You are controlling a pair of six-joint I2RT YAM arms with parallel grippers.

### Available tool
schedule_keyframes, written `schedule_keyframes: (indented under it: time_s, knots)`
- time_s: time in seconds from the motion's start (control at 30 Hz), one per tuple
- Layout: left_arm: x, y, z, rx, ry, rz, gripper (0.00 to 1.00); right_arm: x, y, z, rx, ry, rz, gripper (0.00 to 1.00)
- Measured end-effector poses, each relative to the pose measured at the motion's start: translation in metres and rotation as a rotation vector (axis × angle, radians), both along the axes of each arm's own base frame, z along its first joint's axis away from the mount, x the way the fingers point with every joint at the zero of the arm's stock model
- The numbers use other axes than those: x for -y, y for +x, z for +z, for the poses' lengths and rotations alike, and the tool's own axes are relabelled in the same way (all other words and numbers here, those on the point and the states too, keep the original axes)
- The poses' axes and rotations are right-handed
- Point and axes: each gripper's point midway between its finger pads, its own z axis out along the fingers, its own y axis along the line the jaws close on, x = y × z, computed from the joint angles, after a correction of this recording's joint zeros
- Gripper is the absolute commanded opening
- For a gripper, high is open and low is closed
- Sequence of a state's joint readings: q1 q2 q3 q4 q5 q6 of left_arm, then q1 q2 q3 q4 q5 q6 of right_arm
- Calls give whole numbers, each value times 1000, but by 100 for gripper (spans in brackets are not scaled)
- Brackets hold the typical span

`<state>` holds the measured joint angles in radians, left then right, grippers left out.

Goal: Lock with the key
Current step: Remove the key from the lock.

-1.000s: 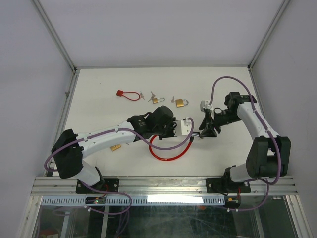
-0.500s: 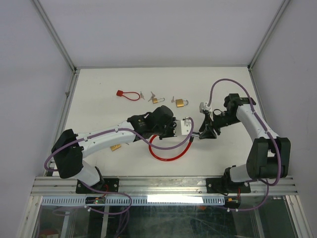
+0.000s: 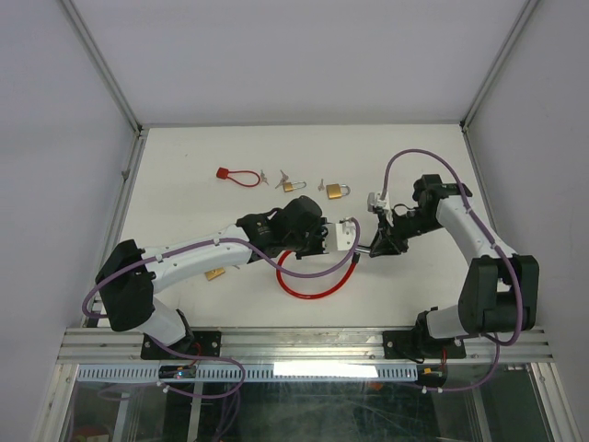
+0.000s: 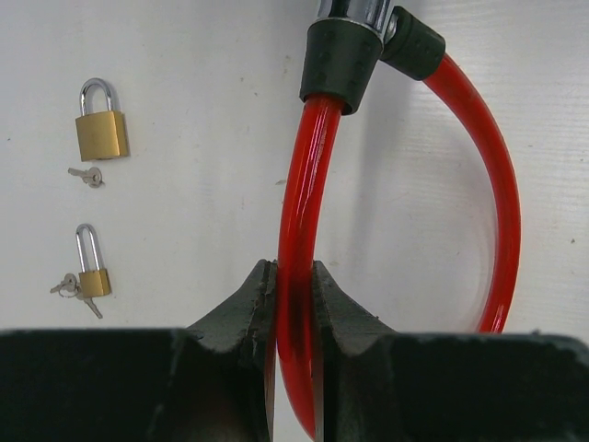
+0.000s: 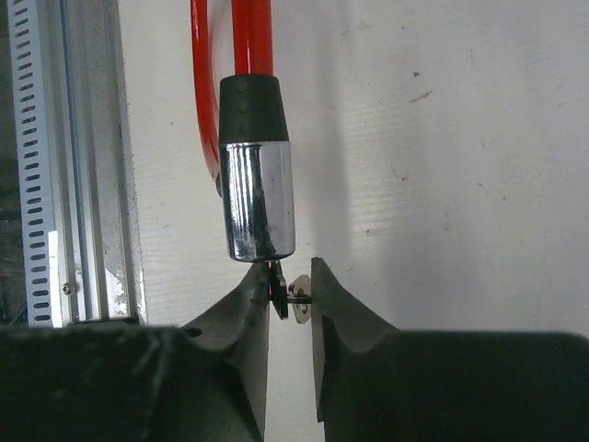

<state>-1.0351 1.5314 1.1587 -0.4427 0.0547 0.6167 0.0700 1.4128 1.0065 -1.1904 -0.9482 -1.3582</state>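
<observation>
A: Where is the cable lock [image 3: 311,291] found?

B: Above the table [image 3: 414,157], at the centre of the top view. Its red cable [image 4: 296,184] is pinched between the jaws of the left gripper [image 4: 293,281].

A: And the key [image 5: 293,296]?

B: It is seen low in the right wrist view, at the end of the chrome barrel [image 5: 260,198]. It is pinched between the jaws of the right gripper [image 5: 291,276].

Spotted two brass padlocks on white table [image 3: 184,212]: larger one [image 4: 99,132] with single key [image 4: 88,175] just beside, smaller one [image 4: 92,274] touching key bunch [image 4: 72,287]. Also noted thin red loop seal [image 3: 237,175] left of them, another brass piece [image 3: 215,274] nearer front edge.
</observation>
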Motion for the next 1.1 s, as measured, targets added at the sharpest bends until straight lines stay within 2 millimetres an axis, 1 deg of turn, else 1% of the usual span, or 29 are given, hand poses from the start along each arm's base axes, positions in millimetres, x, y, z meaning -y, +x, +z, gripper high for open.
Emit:
schedule_keyframes:
  time_s: [0.03, 0.07, 0.2, 0.3, 0.43, 0.53, 0.63, 0.7, 0.77, 0.87, 0.97, 1.03, 1.1]
  knots:
    - [0, 0, 0, 0, 0, 0, 0, 0, 0, 0, 1, -3, -2, 4]
    - [0, 0, 0, 0, 0, 0, 0, 0, 0, 1, 5, -5, -1, 0]
    - [0, 0, 0, -1, -2, 1, 0, 0, -2, 5, 35, -18, 11, 0]
    - [0, 0, 0, -9, -5, 5, 0, 0, -3, 11, 90, -37, 28, 0]
    - [1, 0, 5, -58, -33, 13, 0, 2, -2, 27, 268, -93, 59, 0]
    - [2, 4, 14, -113, -74, 15, 0, 3, -4, 42, 451, -122, 77, 0]
    - [5, 5, 22, -175, -118, 12, 0, 6, 1, 56, 597, -152, 74, 0]
    - [8, 5, 26, -211, -145, 13, 0, 8, 6, 59, 655, -172, 67, 0]
    - [11, 1, 30, -251, -170, 12, 0, 11, 11, 56, 692, -190, 59, 0]
    - [15, -5, 34, -309, -200, 12, 0, 12, 13, 47, 672, -202, 46, 0]
    - [16, -4, 35, -290, -193, 25, 0, 12, 14, 43, 583, -199, 9, 0]
    - [16, 0, 33, -200, -167, 32, 0, 13, 18, 43, 474, -195, -33, 0]
    - [14, 1, 33, -53, -147, 17, 0, 13, 23, 46, 344, -163, -76, 0]
